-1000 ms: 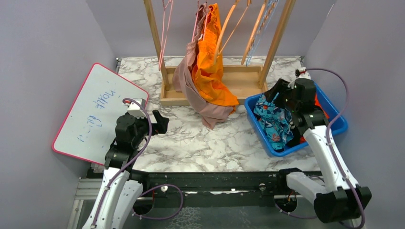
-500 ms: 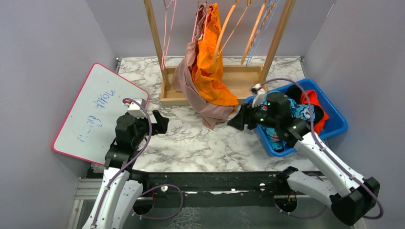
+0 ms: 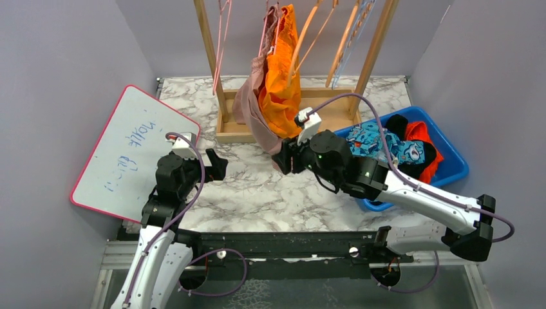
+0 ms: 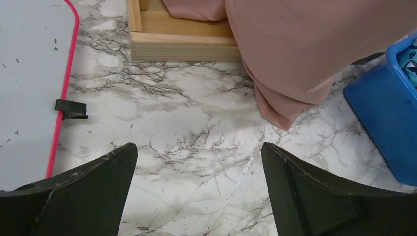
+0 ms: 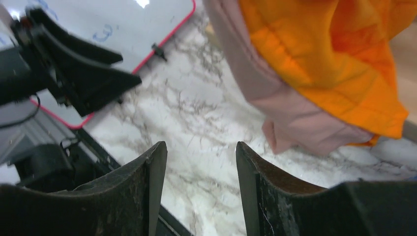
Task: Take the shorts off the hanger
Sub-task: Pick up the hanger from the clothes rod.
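The right end effector [image 3: 283, 159] is hovering high over the marble surface [image 3: 257, 193] with its jaws partly parted and nothing between them, seemingly so that a fold of cloth can slip in. Just ahead of it the hem of the dusty pink shorts [image 5: 295, 123] is pooling on the surface, because the garment is hanging long and reaching past the rack's base; the bright orange shorts [image 5: 334, 54] are lying against the pink pair, just beyond and above that hem, both hanging together at the middle of the rack. I judge the pink hem to be the nearest thing to grip, with a pull down and toward the arms likely needed to free the waistband.

Behind this end effector, beside its forearm, the blue bin [image 3: 457, 168] is holding the blue cartoon-print shorts [image 3: 370, 136], the red-orange shorts [image 3: 422, 134] and a dark pair [image 3: 398, 121], presumably as the drop place for removed ones.

Well apart to its left, the left end effector [image 4: 199, 157] is hanging fully open and gripping nothing, facing the pink hem across bare marble, probably to leave working room; the whiteboard [image 3: 116, 161] is lying just beside it on its far side.

Farthest ahead, the wooden rack [image 3: 232, 133] is carrying several bare hangers [image 3: 309, 38] overhead.
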